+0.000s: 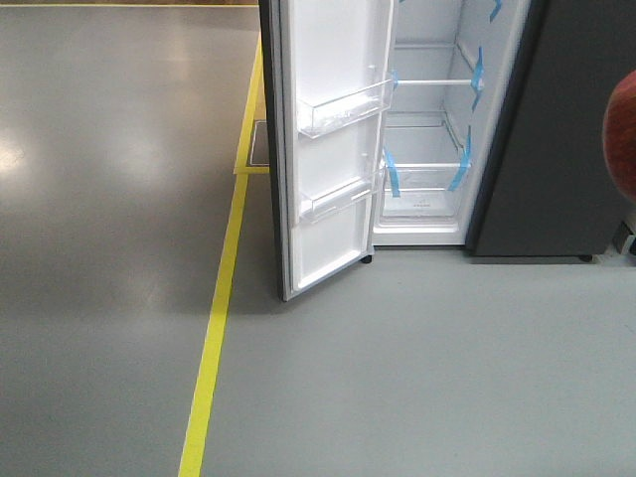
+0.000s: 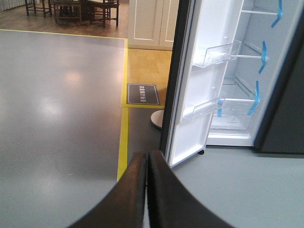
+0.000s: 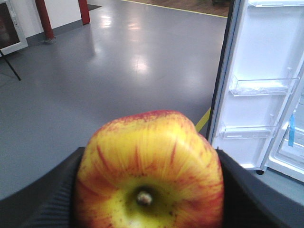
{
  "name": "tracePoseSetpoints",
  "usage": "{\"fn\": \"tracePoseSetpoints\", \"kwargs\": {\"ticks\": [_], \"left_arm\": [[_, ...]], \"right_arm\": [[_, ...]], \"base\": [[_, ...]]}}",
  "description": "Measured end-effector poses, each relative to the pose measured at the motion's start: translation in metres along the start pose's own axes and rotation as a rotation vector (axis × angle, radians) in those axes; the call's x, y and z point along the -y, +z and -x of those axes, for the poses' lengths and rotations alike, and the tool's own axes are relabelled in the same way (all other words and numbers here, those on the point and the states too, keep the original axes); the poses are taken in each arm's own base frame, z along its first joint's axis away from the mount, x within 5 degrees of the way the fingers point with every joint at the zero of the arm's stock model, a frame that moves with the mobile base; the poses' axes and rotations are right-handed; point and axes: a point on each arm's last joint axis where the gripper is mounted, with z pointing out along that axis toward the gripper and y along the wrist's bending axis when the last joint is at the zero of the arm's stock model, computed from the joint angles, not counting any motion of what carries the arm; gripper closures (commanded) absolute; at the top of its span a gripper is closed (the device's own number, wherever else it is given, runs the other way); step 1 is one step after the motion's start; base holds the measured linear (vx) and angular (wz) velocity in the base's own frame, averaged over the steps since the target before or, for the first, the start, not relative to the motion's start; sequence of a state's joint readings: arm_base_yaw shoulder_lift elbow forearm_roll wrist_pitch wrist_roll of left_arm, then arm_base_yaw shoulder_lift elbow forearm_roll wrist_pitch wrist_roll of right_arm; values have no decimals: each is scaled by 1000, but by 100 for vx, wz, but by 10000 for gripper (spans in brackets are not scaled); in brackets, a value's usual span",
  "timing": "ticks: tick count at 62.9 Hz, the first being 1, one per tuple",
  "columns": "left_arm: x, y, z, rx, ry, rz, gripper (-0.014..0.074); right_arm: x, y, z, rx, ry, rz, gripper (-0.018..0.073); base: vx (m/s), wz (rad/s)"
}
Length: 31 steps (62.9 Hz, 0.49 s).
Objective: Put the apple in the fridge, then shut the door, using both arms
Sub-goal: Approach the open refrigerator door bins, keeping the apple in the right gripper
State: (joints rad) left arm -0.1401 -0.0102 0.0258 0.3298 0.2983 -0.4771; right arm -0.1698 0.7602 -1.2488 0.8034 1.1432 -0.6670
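fridge [image 1: 427, 149] at rear ctr-right, compartment open to front. door [image 1: 333, 248] swung out on l. side. upper bin [image 1: 343, 104] above lower bin [image 1: 338, 199] on door inner face. shelves [image 1: 432, 81] stacked inside fridge. floor line [image 1: 214, 338] l. of door. mat [image 2: 142, 93] behind door. apple [image 3: 149, 171] between r. gripper [image 3: 149, 199] fingers, fwd of fridge.

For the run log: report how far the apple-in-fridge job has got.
Done: the apple is clamped in the right gripper, and the door stands wide open. In hand: the apple is held out in front of the fridge, not inside. Left: set it on a shelf, let go, then shut the door; the left gripper is shut and empty.
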Motion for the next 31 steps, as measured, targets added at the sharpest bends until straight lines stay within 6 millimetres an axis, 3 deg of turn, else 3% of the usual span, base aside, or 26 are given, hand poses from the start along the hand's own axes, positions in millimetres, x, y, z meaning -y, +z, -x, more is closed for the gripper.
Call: {"fn": "tracePoseSetpoints", "kwargs": {"ticks": [31], "left_arm": [[0,0,0,0,0,0,603]], "right_arm": [[0,0,0,0,0,0,566]], "base": [[26,-3]]}}
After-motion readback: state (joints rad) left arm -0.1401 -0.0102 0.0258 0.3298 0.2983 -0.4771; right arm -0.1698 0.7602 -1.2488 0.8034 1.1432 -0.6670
